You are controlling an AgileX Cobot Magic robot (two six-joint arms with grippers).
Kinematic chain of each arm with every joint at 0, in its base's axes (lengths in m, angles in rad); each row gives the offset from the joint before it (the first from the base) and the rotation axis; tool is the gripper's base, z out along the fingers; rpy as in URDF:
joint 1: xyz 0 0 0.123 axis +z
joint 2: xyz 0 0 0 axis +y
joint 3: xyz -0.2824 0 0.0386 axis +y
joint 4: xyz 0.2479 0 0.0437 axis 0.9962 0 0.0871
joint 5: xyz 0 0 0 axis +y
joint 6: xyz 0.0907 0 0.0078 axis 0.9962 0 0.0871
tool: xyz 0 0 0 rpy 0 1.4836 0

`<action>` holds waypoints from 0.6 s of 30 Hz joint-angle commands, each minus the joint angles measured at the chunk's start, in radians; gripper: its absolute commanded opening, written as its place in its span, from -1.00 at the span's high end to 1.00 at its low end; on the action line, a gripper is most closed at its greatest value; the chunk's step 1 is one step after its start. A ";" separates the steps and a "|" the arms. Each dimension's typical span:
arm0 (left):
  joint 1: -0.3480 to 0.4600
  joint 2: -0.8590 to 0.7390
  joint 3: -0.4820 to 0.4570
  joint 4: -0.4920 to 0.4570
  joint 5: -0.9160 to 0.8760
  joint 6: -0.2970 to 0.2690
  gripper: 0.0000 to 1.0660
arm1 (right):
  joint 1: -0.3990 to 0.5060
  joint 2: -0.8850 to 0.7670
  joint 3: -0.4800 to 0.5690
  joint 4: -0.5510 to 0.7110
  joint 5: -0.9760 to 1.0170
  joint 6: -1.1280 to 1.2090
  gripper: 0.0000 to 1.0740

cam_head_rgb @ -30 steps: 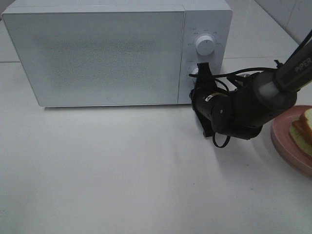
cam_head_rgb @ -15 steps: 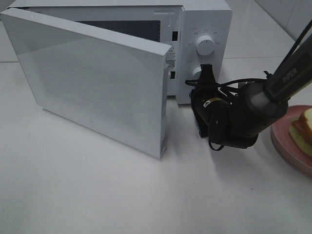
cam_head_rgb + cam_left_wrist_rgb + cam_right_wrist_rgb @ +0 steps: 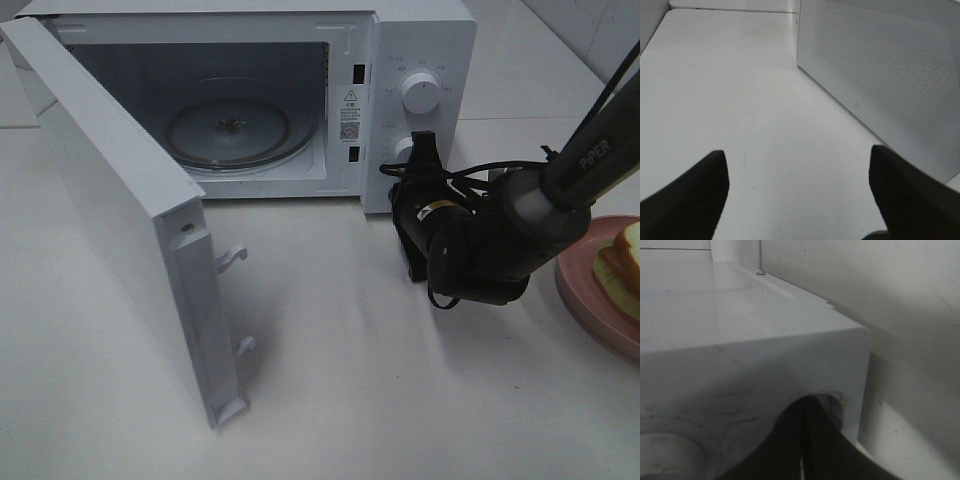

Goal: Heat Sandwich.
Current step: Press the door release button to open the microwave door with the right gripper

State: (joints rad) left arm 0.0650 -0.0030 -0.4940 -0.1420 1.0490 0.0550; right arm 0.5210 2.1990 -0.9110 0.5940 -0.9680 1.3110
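Nearest us on the white bench (image 3: 400, 410) we see the free edge of the microwave door (image 3: 120, 210). It stands wide open on its left hinge, with its two latch hooks (image 3: 232, 257) pointing toward the middle. From the left wrist camera we look along the outer, dotted face of that door. The left tool (image 3: 797, 152) hangs above the bench with its two dark fingers (image 3: 687, 200) spread well apart and nothing between them.

Further back, at the right edge of the high view, the sandwich (image 3: 622, 268) lies on a round pink plate (image 3: 585, 290). It is partly cut off by the frame and well apart from the white microwave (image 3: 420, 30). Between the two, the right arm (image 3: 540, 200) reaches in. The right tool (image 3: 421, 142) is closed and empty, its tip at the lower knob (image 3: 399, 148) of the control panel; we cannot tell whether it touches.

Above that sits the upper dial (image 3: 421, 92), and farthest back the glass turntable (image 3: 230, 128) rests in the open cavity.
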 commanded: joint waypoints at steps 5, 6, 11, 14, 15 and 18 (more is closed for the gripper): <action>-0.004 -0.024 0.003 -0.004 -0.016 -0.001 -0.35 | -0.043 -0.011 -0.057 -0.008 -0.271 -0.004 1.00; -0.004 -0.024 0.003 -0.004 -0.016 -0.001 -0.35 | -0.043 -0.011 -0.057 -0.008 -0.271 -0.004 1.00; -0.004 -0.024 0.003 -0.004 -0.016 -0.001 -0.35 | -0.043 -0.011 -0.056 -0.027 -0.271 -0.004 1.00; -0.004 -0.024 0.003 -0.004 -0.016 -0.001 -0.35 | -0.043 -0.011 -0.052 -0.043 -0.256 -0.004 1.00; -0.004 -0.024 0.003 -0.004 -0.016 -0.001 -0.35 | -0.043 -0.013 -0.052 -0.049 -0.241 -0.004 1.00; -0.004 -0.024 0.003 -0.004 -0.016 -0.001 -0.35 | -0.043 -0.023 -0.051 -0.060 -0.202 -0.004 1.00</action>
State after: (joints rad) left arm 0.0650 -0.0030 -0.4940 -0.1420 1.0490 0.0550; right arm 0.5210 2.1990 -0.9070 0.5760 -0.9710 1.3180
